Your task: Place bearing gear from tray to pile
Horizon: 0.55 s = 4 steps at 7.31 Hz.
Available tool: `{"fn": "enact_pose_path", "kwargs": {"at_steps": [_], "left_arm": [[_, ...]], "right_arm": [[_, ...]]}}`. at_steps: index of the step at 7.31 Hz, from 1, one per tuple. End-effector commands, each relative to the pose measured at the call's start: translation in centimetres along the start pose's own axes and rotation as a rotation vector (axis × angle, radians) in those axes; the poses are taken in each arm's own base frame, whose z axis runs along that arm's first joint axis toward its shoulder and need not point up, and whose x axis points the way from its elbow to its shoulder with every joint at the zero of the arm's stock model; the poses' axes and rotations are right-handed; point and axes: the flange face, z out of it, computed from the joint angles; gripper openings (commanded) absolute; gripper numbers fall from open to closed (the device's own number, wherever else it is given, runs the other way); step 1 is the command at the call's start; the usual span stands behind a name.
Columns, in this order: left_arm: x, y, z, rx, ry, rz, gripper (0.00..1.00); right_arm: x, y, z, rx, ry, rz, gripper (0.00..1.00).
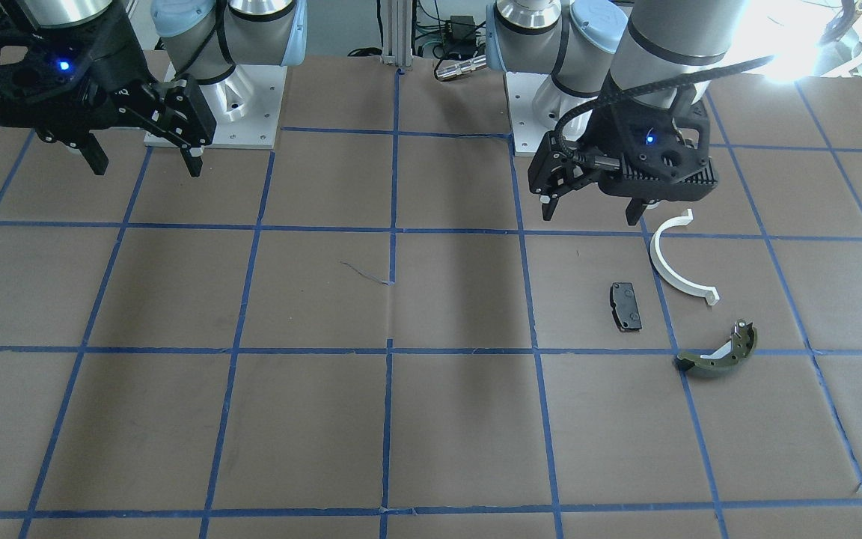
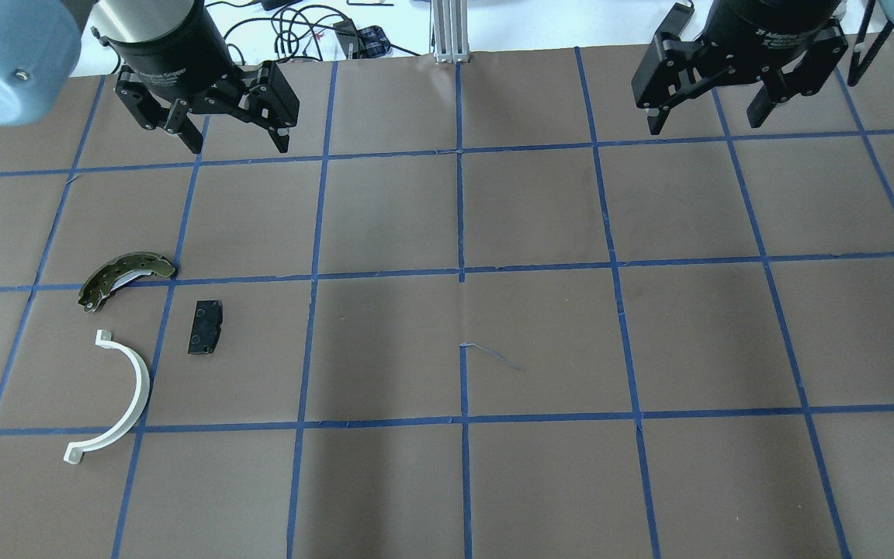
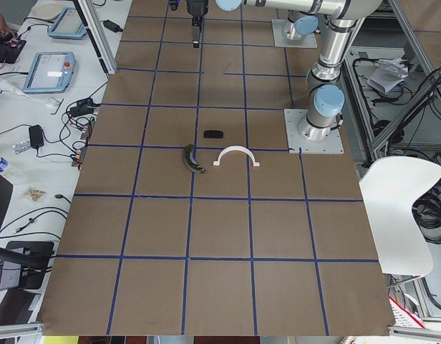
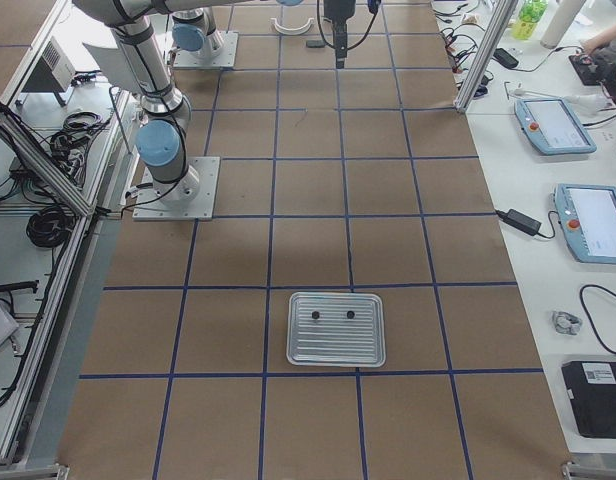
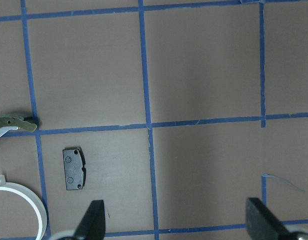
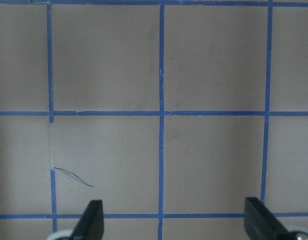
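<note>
Brown paper covers the table (image 2: pixel 540 210), marked into squares by blue tape (image 2: pixel 460 210). Both arms hang above it with nothing in their grip.

The left gripper (image 2: pixel 237 144) has its fingers spread wide, and its wrist view shows only bare paper between the two tips. It is up in the air, touching none of the pile below. The right gripper (image 2: pixel 705 124) is also spread and holds nothing, over the right half of the table, well apart from the left one.

The pile lies on the table's left side as three loose pieces, none touching another. The olive shoe (image 2: pixel 117 272) is the farthest of them, with one end on a tape line. The white half-ring (image 2: pixel 139 388) lies nearer, its open side facing left. The black pad (image 2: pixel 205 328) lies flat just right of both, about level with the gap between them.

The metal tray (image 4: pixel 338 350) sits flat at the table's right end, well apart from the pile and from both grippers. Two small dark round parts (image 4: pixel 315 316) rest on it side by side, near its far edge. They are too small to make out in detail.
</note>
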Motion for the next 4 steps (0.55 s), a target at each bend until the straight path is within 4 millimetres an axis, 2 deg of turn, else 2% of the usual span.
{"fn": "enact_pose_path", "kwargs": {"at_steps": [1, 2, 4], "left_arm": [[0.0, 0.0, 0.1, -0.002, 0.0, 0.0, 1.0], [0.0, 0.0, 0.0, 0.001, 0.002, 0.0, 1.0], [0.0, 0.0, 0.0, 0.001, 0.005, 0.0, 1.0]], "right_arm": [[-0.7, -3.4, 2.4, -0.015, -0.072, 0.035, 1.0], [-1.0, -5.6, 4.8, -0.016, -0.061, 0.032, 1.0], [-0.6, -6.0, 6.5, -0.033, -0.054, 0.032, 1.0]]}}
